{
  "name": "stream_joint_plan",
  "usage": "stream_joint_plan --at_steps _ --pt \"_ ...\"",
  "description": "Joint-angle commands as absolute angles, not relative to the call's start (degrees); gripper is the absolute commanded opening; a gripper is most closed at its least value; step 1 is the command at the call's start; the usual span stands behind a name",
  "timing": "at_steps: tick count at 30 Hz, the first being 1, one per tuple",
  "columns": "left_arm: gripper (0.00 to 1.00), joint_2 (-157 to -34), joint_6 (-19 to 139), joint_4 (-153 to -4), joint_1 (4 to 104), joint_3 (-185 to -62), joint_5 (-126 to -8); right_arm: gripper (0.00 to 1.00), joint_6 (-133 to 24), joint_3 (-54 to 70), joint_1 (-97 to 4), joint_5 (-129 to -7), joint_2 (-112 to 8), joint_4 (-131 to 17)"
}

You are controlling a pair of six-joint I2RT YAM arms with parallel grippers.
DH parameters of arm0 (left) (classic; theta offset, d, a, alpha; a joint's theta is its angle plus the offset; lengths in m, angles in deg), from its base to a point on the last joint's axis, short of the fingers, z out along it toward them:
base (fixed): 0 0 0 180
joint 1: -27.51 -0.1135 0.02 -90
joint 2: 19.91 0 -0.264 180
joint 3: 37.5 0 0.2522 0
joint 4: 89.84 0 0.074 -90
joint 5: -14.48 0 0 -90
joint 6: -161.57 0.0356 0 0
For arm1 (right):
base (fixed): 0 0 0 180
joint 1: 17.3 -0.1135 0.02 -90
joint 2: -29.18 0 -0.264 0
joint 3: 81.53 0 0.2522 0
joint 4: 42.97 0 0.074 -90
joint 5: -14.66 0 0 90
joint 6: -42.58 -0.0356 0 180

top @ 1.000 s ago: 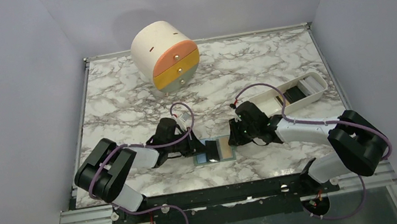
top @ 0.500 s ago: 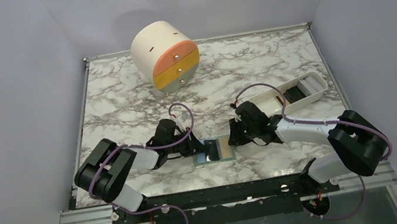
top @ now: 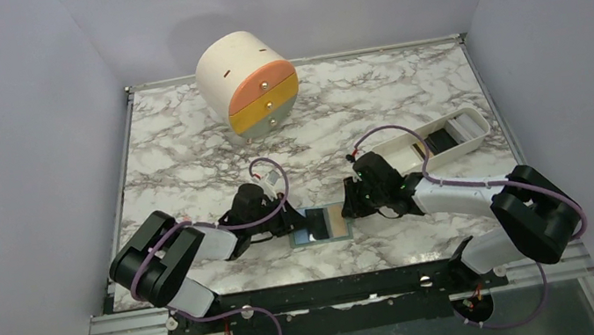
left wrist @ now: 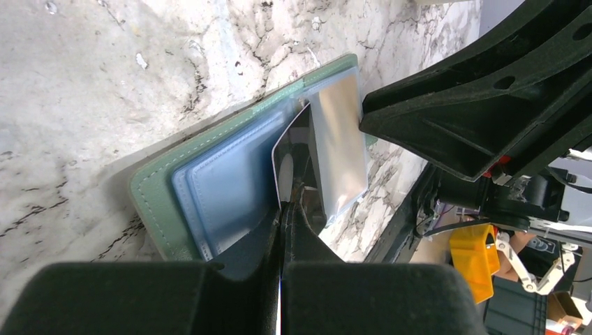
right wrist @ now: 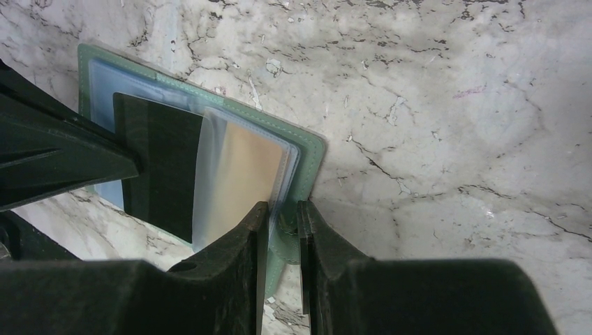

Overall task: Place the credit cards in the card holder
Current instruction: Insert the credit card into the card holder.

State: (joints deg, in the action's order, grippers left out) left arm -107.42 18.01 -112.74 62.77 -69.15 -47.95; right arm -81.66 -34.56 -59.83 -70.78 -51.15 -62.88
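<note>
The green card holder (top: 321,224) lies open on the marble between my grippers. My left gripper (top: 295,220) is shut on a black credit card (left wrist: 299,157), held on edge over the holder's blue left lining (left wrist: 223,188); the fingertips (left wrist: 271,234) meet on the card. My right gripper (top: 349,208) is shut on the holder's right edge (right wrist: 307,157), pinning it down. A tan card (right wrist: 241,178) sits under a clear sleeve on the right half. The black card (right wrist: 160,164) covers the middle in the right wrist view.
A long white tray (top: 467,140) at the right holds dark cards (top: 444,139). A cream cylinder with orange, yellow and grey drawers (top: 250,85) stands at the back. The table's black front rail (top: 330,291) lies in front of the holder.
My left arm has shifted slightly at the elbow, still with the black card at the holder. The right arm and the holder have not moved.
</note>
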Motion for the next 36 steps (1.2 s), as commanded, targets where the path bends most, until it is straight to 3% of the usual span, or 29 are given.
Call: stream_joint_plan --at_steps 1,12,23,36 --pt "0.0 -108.8 17.8 -113.3 64.7 -68.4 -53.3 0.21 -83.0 -36.4 -60.1 -70.5 -51.6 -63.8" --pt "0.0 -108.4 18.2 -115.1 66.9 -67.7 -57.4 0.22 -84.2 -36.3 -60.1 -70.2 -49.6 -64.7" --pt "0.0 -107.6 18.1 -115.3 66.9 -66.6 -57.8 0.32 -84.4 -36.7 -60.2 -67.6 -47.3 -64.8" --pt "0.0 -111.7 10.9 -122.1 73.1 -67.4 -62.2 0.24 -92.3 -43.2 -60.3 -66.1 -46.9 -55.5"
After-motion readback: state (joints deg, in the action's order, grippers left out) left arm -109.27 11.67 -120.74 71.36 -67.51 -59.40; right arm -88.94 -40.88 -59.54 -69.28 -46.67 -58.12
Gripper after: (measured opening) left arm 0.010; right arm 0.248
